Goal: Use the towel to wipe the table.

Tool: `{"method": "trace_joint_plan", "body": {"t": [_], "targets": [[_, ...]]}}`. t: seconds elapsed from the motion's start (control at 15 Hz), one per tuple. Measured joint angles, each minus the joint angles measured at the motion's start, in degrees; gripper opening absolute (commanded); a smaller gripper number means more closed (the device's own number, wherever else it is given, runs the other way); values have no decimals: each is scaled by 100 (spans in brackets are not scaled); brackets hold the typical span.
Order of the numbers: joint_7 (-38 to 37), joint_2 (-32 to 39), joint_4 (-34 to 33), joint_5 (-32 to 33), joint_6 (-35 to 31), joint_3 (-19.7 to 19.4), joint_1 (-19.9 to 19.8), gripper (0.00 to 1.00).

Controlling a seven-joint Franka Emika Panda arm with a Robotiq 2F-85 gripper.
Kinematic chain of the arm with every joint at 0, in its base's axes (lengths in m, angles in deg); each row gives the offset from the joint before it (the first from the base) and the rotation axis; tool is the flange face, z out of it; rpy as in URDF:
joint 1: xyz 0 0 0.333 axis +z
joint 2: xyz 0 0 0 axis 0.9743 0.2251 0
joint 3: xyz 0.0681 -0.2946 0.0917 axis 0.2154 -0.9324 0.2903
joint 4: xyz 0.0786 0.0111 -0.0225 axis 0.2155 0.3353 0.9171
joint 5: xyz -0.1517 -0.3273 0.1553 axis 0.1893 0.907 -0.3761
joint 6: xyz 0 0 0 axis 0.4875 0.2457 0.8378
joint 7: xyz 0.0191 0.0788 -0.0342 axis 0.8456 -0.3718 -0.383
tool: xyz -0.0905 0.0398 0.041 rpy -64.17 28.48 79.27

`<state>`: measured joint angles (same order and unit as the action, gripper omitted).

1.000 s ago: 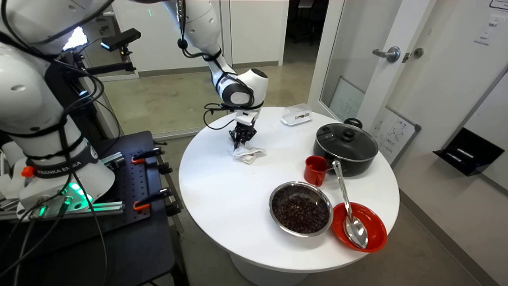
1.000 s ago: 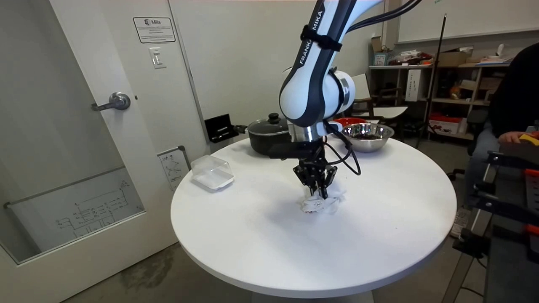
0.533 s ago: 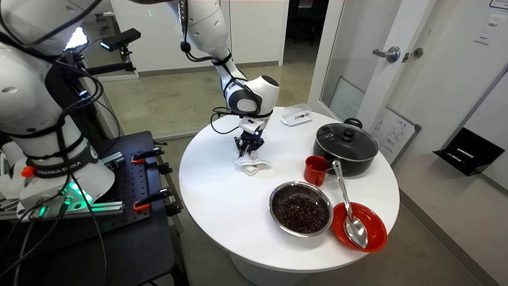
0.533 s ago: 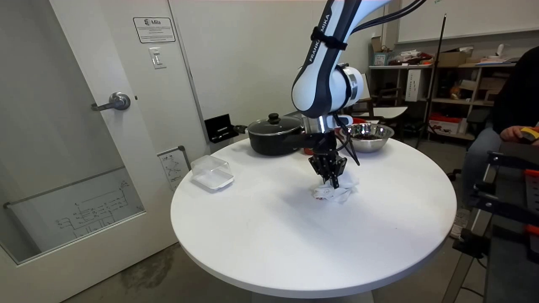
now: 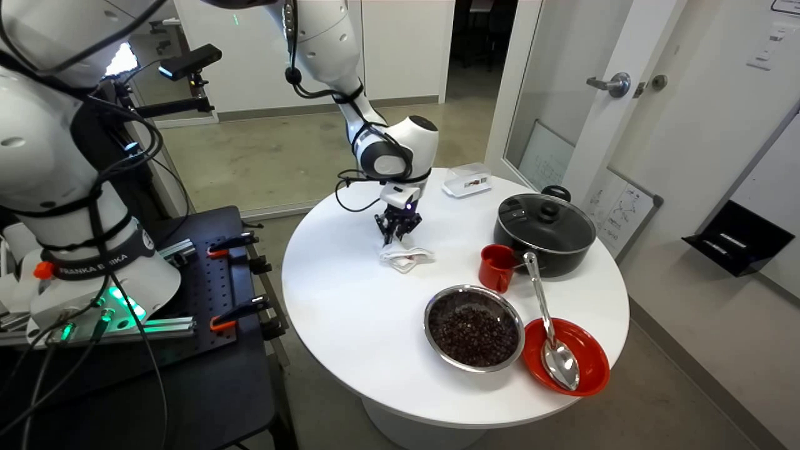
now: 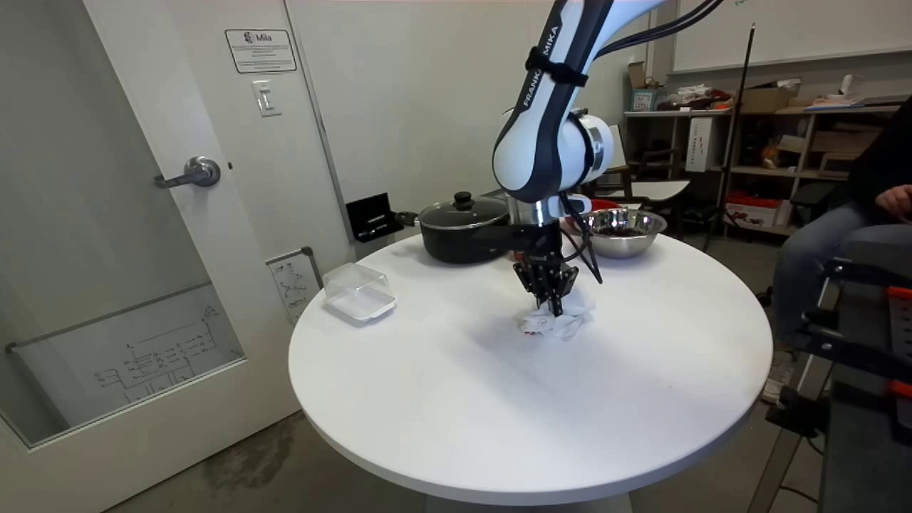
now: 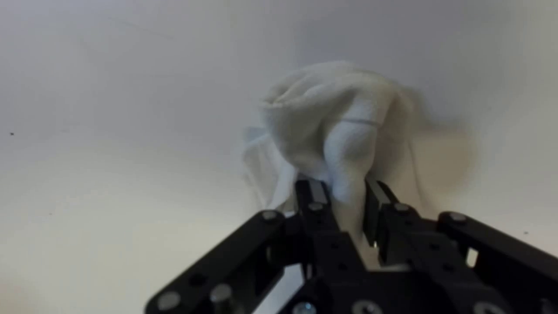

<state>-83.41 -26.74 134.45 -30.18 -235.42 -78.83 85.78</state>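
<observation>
White towel (image 7: 331, 117) lies bunched on the round table (image 6: 442, 420), well in from the rim, pinched between the nearly closed jaws of the black Robotiq gripper (image 7: 342, 192), a broad stretch of tabletop running from it to the edge. By the rim sits a transparent plastic box (image 6: 360, 288), while a black lidded pot (image 6: 452, 246), red mug (image 5: 495, 265) and shiny steel bowl (image 6: 623, 248) stand well apart from the cloth's soft, rounded folds.
</observation>
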Motion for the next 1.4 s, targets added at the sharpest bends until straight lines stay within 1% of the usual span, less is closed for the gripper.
{"method": "trace_joint_plan", "body": {"t": [0.2,0.47,0.67,0.8,1.13,1.27,1.4], "targets": [[0,130,-172,143,-461,10,118,6],[37,337,-510,199,-750,38,227,6],[233,461,-735,192,-873,232,196,6],[409,526,-856,192,-894,441,216,6],[777,706,-1141,183,-837,1045,460,6],[866,778,-1271,183,-769,1149,628,6],[903,832,-1387,188,-709,1129,764,6]]}}
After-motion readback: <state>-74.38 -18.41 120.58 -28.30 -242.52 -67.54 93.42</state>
